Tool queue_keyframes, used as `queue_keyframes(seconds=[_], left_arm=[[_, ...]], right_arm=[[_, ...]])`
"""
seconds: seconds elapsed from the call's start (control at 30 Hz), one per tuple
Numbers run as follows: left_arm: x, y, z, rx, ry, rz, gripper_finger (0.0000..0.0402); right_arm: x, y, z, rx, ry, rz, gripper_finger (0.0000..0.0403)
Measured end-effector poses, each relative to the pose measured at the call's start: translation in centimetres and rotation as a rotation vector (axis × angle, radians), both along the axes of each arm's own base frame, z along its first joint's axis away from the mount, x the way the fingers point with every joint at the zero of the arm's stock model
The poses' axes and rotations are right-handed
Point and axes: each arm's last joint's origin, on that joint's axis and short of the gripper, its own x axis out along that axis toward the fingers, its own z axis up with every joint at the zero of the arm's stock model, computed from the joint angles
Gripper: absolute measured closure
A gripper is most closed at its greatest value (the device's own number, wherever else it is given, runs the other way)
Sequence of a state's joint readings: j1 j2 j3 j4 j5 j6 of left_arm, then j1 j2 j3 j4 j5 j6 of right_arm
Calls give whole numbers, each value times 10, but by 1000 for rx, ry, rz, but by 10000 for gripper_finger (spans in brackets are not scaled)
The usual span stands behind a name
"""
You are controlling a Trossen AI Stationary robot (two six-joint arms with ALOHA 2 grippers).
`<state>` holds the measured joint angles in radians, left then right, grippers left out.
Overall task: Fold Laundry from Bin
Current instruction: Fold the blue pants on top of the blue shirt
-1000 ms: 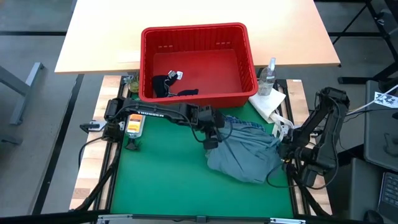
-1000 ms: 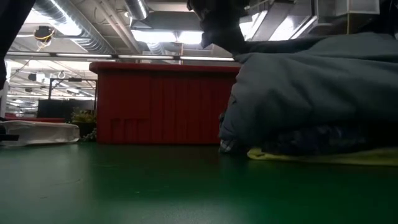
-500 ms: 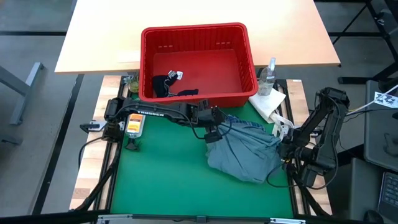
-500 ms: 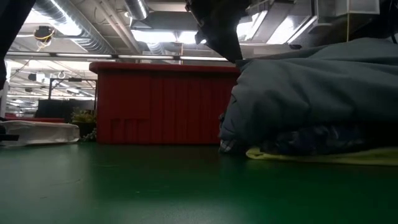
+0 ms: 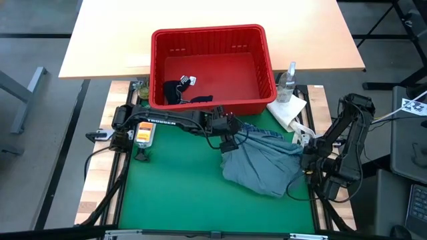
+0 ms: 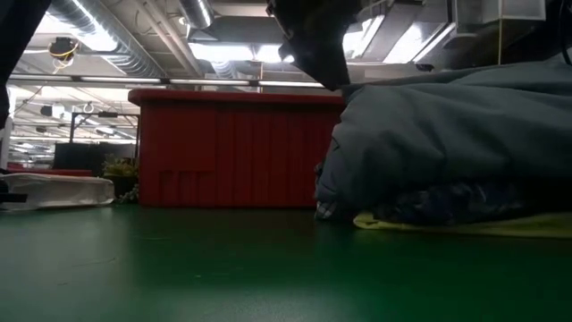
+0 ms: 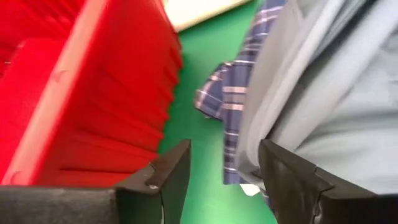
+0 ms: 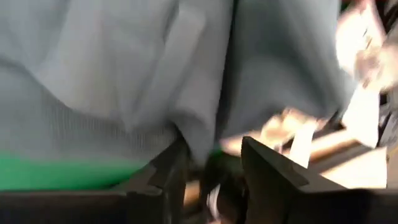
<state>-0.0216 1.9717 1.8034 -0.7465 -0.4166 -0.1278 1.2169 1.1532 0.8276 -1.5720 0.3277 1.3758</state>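
The grey-blue garment (image 5: 263, 167) lies crumpled on the green mat (image 5: 173, 193), on top of the blue-white plaid shirt (image 7: 233, 106) and a yellow garment (image 6: 465, 225). A dark garment (image 5: 180, 92) lies in the red bin (image 5: 210, 32) at the far side. My left gripper (image 5: 230, 138) stands open at the pile's left edge, its fingers (image 7: 171, 177) over the mat and the plaid hem, the grey-blue cloth (image 7: 336, 93) beside one finger. My right gripper (image 5: 305, 159) is open at the pile's right edge. My right gripper points steeply down at the grey-blue garment's right edge. A hanging fold of that cloth (image 8: 202, 146) reaches down between its two open fingers (image 8: 267, 168). Whether either finger touches the fold I cannot tell.
A white paper towel (image 5: 288, 110) and a clear spray bottle (image 5: 288, 80) sit right of the bin. An orange object (image 5: 143, 133) lies at the mat's left edge. The bin's near wall (image 6: 223, 152) stands close behind the pile. The mat's near left part is bare.
My left gripper has barely moved at the grey-blue garment's left edge. In the low view the garment's top on the right has sunk a little. The pile has stayed where it was.
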Motion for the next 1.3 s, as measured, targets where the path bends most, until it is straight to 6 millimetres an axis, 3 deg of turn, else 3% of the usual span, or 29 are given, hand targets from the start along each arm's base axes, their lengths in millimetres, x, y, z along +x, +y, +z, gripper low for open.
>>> queue_keyframes(seconds=[0.17,0.4,0.63,0.8,0.93,1.3], left_arm=[[1,1,7,35,-20,27,230],[3,1,37,41,-112,29,252],[3,-6,57,-73,-162,-79,271],[1,-30,51,-253,-117,-246,286],[-1,-52,39,-273,-68,-297,295],[-12,-104,6,-268,34,-399,301]], right_arm=[[-5,0,0,62,151,-54,244],[-8,3,2,114,256,-91,252],[-2,14,32,218,162,-56,253],[8,18,55,210,-126,37,253],[15,19,60,122,-326,152,253],[27,19,54,0,-413,166,253]])
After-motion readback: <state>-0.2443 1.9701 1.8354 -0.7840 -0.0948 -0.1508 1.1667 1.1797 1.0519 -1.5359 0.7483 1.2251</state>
